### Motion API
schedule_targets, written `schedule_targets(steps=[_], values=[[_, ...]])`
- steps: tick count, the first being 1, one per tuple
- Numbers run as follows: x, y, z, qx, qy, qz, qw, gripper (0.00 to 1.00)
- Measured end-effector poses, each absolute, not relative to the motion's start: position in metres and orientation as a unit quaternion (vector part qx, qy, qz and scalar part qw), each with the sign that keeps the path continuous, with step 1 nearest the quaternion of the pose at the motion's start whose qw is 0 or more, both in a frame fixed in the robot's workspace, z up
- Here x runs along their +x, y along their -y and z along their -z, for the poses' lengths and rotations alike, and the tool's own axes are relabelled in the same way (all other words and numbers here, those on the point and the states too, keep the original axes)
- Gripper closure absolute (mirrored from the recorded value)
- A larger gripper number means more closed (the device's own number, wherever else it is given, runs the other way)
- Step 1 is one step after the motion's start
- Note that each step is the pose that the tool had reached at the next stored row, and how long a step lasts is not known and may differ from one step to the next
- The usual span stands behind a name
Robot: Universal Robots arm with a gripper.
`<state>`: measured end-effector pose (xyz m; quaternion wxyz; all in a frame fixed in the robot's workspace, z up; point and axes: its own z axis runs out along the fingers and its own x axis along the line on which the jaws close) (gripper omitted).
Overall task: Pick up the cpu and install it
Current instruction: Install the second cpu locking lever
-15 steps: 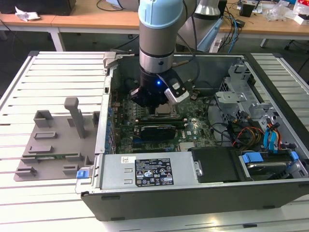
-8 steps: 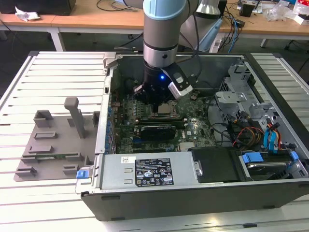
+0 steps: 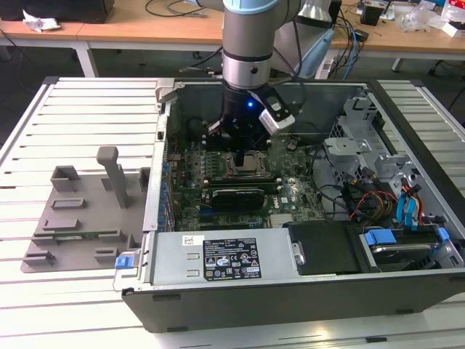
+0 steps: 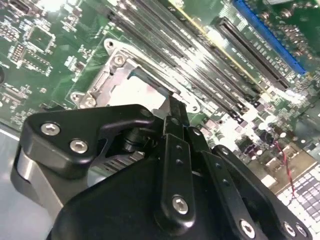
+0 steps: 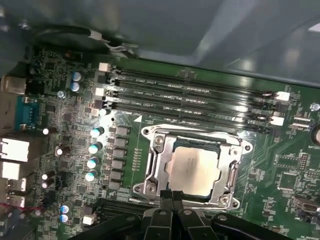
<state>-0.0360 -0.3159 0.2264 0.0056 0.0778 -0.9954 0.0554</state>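
Observation:
The cpu [image 5: 194,170] lies flat in the metal-framed socket [image 5: 155,170] on the green motherboard, its pale silver top facing up. In the second wrist view the cpu [image 4: 142,92] shows as a bright square just beyond my fingertips. My gripper [image 5: 172,194] hangs right above the socket's edge, its two thin fingers pressed together and nothing between them. The exterior view has the gripper [image 3: 240,149] low inside the open computer case [image 3: 218,298], over the cpu [image 3: 254,161].
Long memory slots [image 5: 200,92] run beside the socket. A long black card [image 3: 236,196] lies just in front of it. A grey power supply [image 3: 225,258], cables and drive bays with blue tabs [image 3: 396,236] crowd the case. A grey fixture [image 3: 87,211] stands at the exterior view's left.

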Motion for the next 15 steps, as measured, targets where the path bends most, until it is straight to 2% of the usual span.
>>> schedule_targets(steps=[3,4,5,9,15], values=[[-0.03,0.315,-0.226,0.078,0.996,-0.038,0.007,0.89],[-0.028,0.315,-0.226,0.078,0.997,-0.024,0.006,0.89],[-0.026,0.315,-0.226,0.078,0.997,-0.019,0.007,0.89],[-0.016,0.315,-0.229,0.078,0.997,-0.018,0.01,0.89],[-0.016,0.313,-0.261,0.078,0.997,-0.028,0.01,0.89]])
